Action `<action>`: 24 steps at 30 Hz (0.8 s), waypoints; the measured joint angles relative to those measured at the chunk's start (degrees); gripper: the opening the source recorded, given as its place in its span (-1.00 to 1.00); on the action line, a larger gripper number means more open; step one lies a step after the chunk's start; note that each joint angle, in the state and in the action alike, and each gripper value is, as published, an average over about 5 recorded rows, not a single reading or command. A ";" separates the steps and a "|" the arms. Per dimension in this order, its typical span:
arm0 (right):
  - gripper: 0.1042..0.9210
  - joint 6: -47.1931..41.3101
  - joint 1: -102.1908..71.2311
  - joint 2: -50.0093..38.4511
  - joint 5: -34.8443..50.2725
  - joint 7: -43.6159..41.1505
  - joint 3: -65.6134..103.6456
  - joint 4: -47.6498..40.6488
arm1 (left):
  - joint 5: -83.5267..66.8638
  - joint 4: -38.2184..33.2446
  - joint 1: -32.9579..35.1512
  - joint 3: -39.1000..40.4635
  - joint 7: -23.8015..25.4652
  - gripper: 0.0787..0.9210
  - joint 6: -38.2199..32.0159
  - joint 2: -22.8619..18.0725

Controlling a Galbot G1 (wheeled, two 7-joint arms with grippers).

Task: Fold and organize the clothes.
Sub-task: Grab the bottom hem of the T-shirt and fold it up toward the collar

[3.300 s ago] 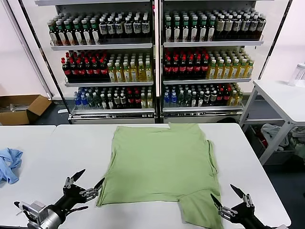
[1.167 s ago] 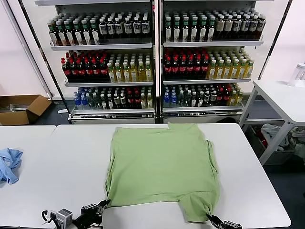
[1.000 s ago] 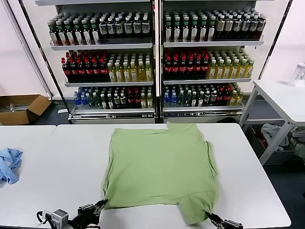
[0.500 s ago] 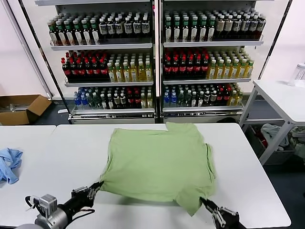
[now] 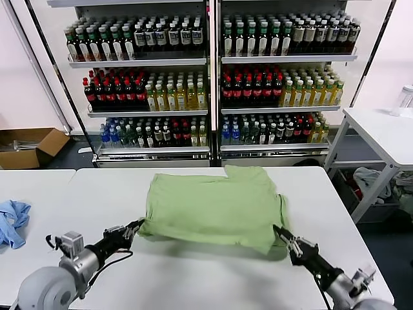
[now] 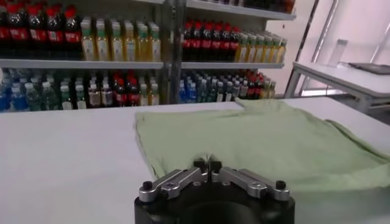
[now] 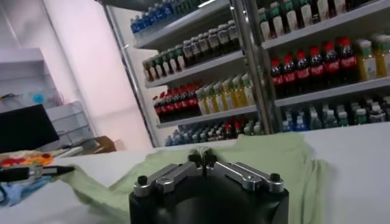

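Near hem now lifted, carried away from robot since shirt lay flat. Left gripper (image 5: 137, 225) pinched tight on shirt (image 5: 213, 205) corner; right gripper (image 5: 279, 232) clamped on opposite corner. Both hold hem taut, level, so fold lands square on table (image 5: 193, 278).

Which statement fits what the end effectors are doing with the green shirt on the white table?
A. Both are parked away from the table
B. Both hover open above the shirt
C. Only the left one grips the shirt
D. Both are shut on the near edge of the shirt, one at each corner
D: the left end effector and the right end effector each pinch a near corner of the green shirt, raising that edge off the table.
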 measured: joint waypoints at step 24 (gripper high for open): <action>0.34 -8.10 9.05 -0.61 -11.33 9.38 -5.46 -4.09 | 2.60 9.81 -8.18 6.31 -1.04 -0.04 -0.12 -0.23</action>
